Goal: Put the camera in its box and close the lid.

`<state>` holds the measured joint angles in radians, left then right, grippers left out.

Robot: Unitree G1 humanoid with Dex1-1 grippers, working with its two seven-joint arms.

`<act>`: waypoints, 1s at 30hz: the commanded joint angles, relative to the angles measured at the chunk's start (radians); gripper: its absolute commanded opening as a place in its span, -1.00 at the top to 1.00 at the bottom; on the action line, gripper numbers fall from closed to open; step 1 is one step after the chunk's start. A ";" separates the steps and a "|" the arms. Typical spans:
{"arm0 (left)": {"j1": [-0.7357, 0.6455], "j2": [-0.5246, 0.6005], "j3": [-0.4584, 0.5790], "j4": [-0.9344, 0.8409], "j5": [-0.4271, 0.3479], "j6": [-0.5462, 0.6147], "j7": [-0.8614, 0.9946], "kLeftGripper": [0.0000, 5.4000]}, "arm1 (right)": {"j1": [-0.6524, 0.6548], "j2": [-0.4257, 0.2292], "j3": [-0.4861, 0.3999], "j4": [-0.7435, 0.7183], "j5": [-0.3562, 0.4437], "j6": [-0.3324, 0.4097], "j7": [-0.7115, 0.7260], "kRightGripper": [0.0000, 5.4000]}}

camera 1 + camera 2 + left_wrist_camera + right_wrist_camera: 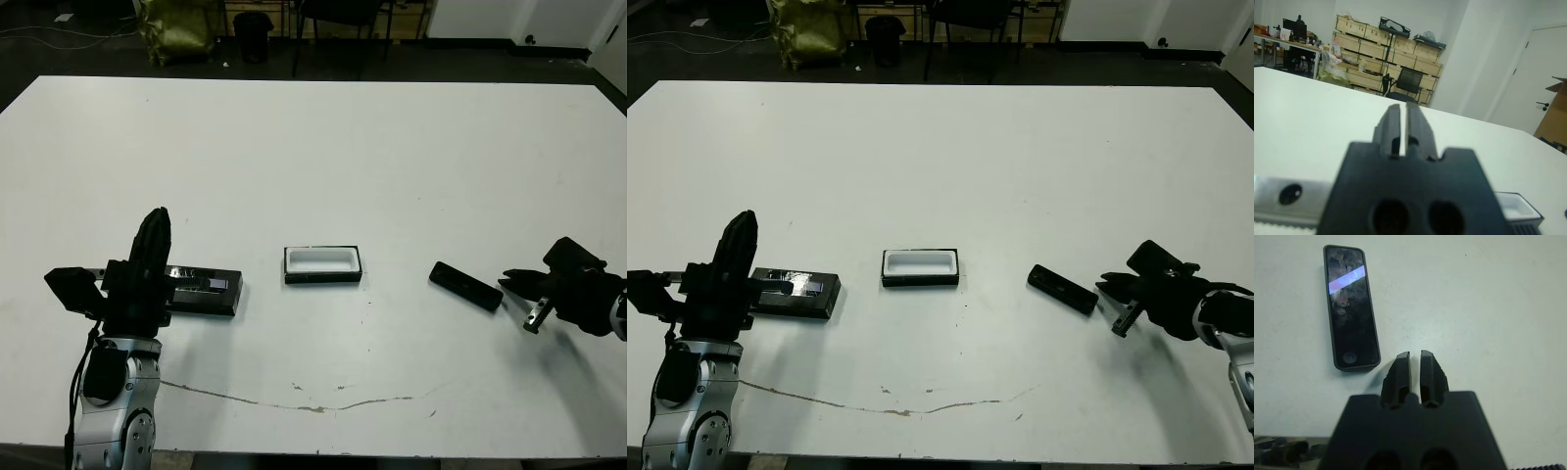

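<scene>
Left eye view: three task parts are laid out in a row across the lower half of the frame, well apart from each other, so each can be reached without disturbing the rest; the box (322, 264) sits at centre, open side up, white lining showing, empty; the lid (201, 288) lies flat at lower left of the frame, silvery strip up, partly hidden behind the left gripper (155, 227); the camera (465, 286) lies flat at centre right, skewed relative to the box, not in it yet.

Right gripper (1415, 361) hangs just beside the near end of the camera, apart from it, holding nothing; right wrist view shows the jaws narrow, only a thin slit between them; they sit off to one side of the camera body, not astride it; my read is they need to open and line up across the slim width before any pick.

Left gripper stands upright over the lid end, fingers pointing up and away across the bench (411, 147); left wrist view shows its jaws nearly together, nothing between them; looks parked near the lid for the closing step, which is a guess.

Task barely begun as things lie: camera out, box empty, lid off; skewed camera means a rotation is needed to match the box's long axis.
</scene>
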<state>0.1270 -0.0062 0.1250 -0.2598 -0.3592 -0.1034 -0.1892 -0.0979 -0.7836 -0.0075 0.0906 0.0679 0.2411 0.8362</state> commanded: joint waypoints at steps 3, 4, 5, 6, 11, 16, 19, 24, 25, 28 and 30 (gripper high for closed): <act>0.017 0.004 0.000 0.010 0.002 0.011 0.002 0.99 | 0.024 -0.005 -0.028 -0.001 0.009 -0.017 -0.008 1.00; 0.017 0.003 0.000 0.011 -0.003 0.011 -0.001 0.99 | 0.022 -0.011 -0.038 -0.002 0.012 -0.016 -0.007 1.00; 0.017 0.003 0.001 0.011 -0.005 0.011 -0.002 0.99 | 0.021 -0.017 -0.049 -0.007 0.016 -0.016 -0.005 1.00; 0.017 0.003 0.000 0.012 -0.006 0.010 -0.003 0.99 | 0.021 -0.022 -0.060 -0.015 0.019 -0.012 -0.004 1.00; 0.021 0.002 -0.005 0.004 -0.001 0.015 0.003 0.99 | 0.017 -0.020 -0.080 -0.019 0.034 -0.003 0.014 1.00; 0.018 0.003 -0.001 0.011 -0.006 0.010 0.000 0.99 | 0.023 -0.017 -0.057 -0.011 0.030 -0.020 0.029 1.00; 0.018 0.005 -0.002 0.009 0.001 0.013 0.004 0.99 | 0.040 -0.017 -0.038 -0.051 0.020 0.011 0.020 1.00; 0.020 0.004 -0.003 0.006 0.003 0.015 0.006 0.99 | 0.032 0.004 -0.016 -0.010 0.041 0.012 0.040 1.00; 0.020 0.003 -0.002 0.005 0.000 0.018 0.006 0.99 | 0.030 0.008 -0.011 0.002 0.039 0.004 0.041 1.00; 0.019 0.003 -0.002 0.004 -0.006 0.019 0.002 0.99 | 0.018 0.016 0.002 0.024 0.045 0.011 0.056 1.00; 0.019 0.003 -0.003 0.006 -0.001 0.014 0.003 0.99 | 0.013 0.024 0.005 0.049 0.056 -0.007 0.070 1.00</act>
<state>0.1328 -0.0061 0.1219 -0.2618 -0.3636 -0.0996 -0.1879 -0.0885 -0.7772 -0.0173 0.1124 0.1194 0.2369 0.8918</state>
